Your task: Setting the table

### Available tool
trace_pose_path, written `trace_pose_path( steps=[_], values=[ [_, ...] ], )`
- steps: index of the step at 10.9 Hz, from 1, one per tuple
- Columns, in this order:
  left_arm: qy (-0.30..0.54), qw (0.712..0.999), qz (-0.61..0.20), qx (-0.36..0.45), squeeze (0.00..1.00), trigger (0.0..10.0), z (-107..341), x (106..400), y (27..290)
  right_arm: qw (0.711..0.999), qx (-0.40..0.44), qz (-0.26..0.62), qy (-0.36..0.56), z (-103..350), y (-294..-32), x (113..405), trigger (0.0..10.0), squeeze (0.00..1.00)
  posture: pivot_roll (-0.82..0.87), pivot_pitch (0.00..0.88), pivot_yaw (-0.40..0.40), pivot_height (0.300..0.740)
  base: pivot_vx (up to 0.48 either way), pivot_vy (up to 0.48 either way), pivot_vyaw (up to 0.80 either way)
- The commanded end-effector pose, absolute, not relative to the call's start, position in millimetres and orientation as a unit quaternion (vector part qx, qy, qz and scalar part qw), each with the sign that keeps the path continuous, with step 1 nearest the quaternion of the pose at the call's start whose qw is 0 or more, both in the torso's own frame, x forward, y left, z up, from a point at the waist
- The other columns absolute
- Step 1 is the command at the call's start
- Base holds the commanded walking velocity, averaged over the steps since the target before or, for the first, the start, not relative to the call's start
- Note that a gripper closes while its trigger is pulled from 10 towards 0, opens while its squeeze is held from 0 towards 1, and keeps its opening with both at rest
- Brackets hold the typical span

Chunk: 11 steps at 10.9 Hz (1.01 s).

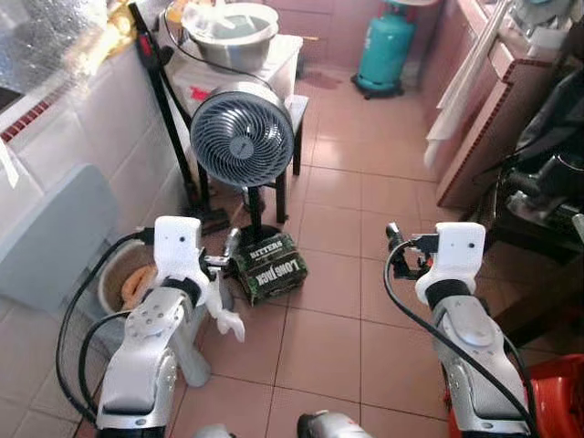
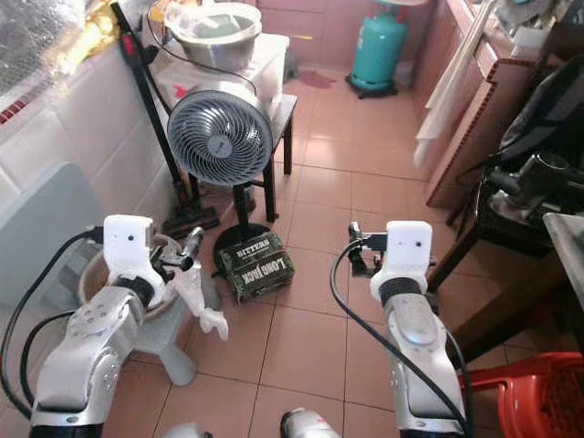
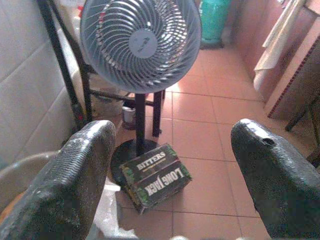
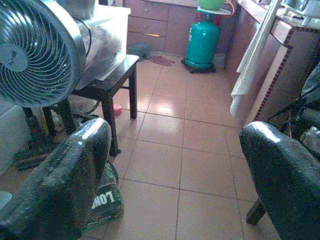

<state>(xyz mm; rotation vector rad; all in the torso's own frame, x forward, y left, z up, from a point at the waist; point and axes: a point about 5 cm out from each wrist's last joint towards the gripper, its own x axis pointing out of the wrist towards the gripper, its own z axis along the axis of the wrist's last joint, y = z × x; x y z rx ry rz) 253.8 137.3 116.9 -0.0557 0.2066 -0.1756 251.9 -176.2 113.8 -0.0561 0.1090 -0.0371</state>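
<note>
My left gripper (image 3: 170, 185) and right gripper (image 4: 175, 185) hang spread and empty near the fan (image 1: 242, 135); walking on, I could snag its stand.

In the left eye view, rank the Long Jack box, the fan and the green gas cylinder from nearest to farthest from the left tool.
From the left tool:
1. Long Jack box, on the floor just beside it.
2. Fan, standing behind the box.
3. Green gas cylinder, far across the floor, toward the right.
</note>
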Motion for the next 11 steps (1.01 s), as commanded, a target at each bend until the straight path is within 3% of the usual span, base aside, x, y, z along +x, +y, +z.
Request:
trace_pose_path(
  steps=[1, 8, 11],
  values=[
    [0.108, 0.99, -0.091, -0.025, 0.0, 10.0, 116.5, 254.5, 135.6, 0.998, -0.032, -0.018, 0.058, 113.9, -176.4, 252.0, 10.0, 0.0, -0.02, 0.0, -0.009, 0.74, -0.255, 0.0, -0.77],
    [0.113, 0.989, -0.09, -0.014, 0.0, 10.0, 113.2, 253.8, 137.5, 0.998, -0.03, -0.019, 0.058, 113.0, -174.2, 255.9, 10.0, 0.0, -0.01, 0.0, -0.012, 0.74, -0.269, 0.0, -0.78],
    [0.112, 0.989, -0.095, -0.015, 0.0, 10.0, 112.0, 254.8, 135.6, 0.997, -0.029, -0.029, 0.06, 111.8, -177.1, 255.6, 10.0, 0.0, -0.01, 0.0, -0.008, 0.74, 0.0, 0.0, -0.78]
  ],
)
